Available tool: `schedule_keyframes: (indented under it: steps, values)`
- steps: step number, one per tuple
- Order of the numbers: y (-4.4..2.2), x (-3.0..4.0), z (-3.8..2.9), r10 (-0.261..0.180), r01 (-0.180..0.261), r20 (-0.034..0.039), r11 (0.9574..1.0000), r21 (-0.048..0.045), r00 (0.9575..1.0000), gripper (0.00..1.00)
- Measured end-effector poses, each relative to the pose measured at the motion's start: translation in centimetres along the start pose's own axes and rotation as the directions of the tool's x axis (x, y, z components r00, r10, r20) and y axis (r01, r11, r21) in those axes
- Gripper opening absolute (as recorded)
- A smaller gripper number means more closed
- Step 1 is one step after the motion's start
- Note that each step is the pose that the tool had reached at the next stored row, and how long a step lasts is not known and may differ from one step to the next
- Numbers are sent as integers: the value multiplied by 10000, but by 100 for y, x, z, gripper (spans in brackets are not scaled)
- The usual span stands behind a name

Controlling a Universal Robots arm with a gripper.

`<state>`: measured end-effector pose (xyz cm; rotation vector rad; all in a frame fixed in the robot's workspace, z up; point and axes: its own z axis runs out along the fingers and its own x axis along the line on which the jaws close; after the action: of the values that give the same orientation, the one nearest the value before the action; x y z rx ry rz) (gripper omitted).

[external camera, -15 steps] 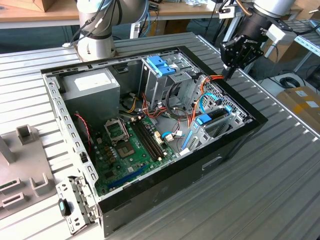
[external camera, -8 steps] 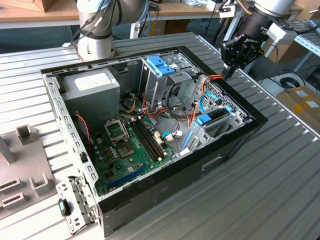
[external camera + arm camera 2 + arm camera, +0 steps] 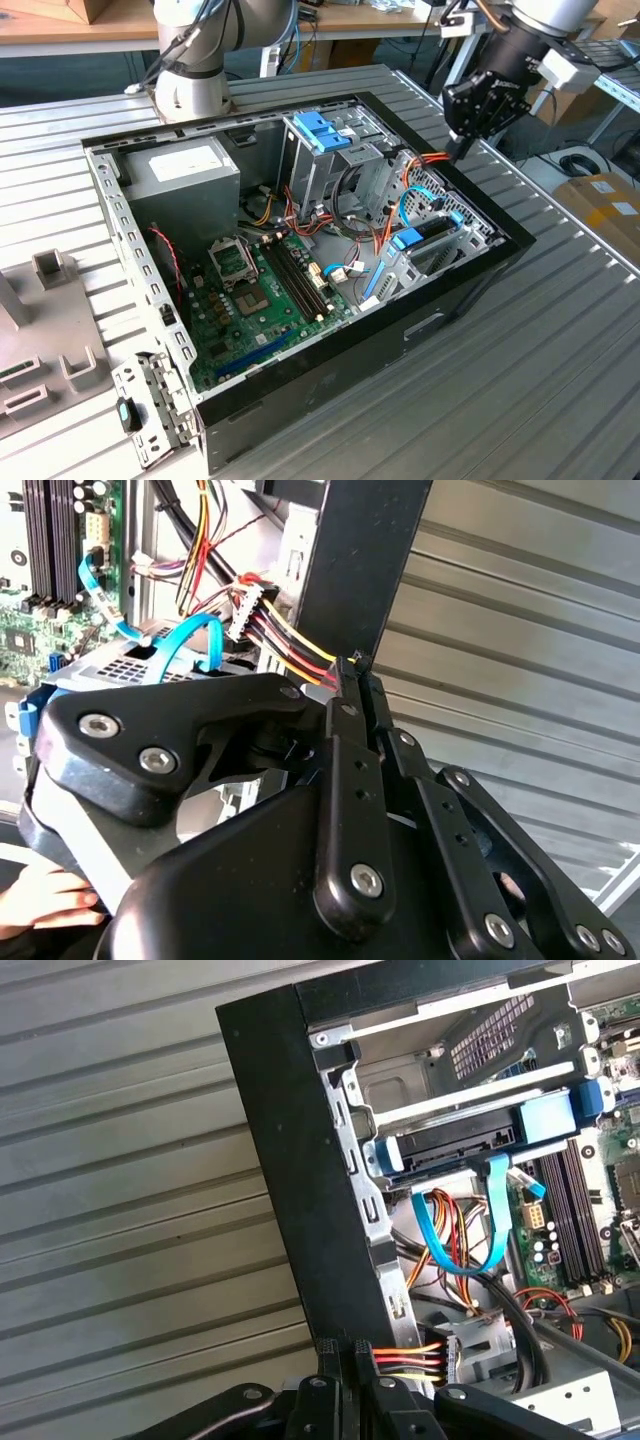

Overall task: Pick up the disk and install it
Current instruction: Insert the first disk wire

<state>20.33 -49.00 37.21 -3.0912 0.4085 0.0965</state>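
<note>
Disk seated in case bay; gripper above case edge.

The disk, dark with a bright blue carrier rail, sits in the drive bay of the open computer case. The gripper hangs over the case's rim, jaws closed together, holding red and yellow wires. The power supply bears a white label, print unreadable.

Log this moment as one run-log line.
tool: shut, holding wires, over case edge | disk: seated in case bay
</note>
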Motion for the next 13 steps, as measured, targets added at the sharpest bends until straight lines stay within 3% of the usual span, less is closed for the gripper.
schedule_keyframes:
  steps: [13]
  values:
    - [204,-55,1,-3,3,16,10000,56,10000,16]
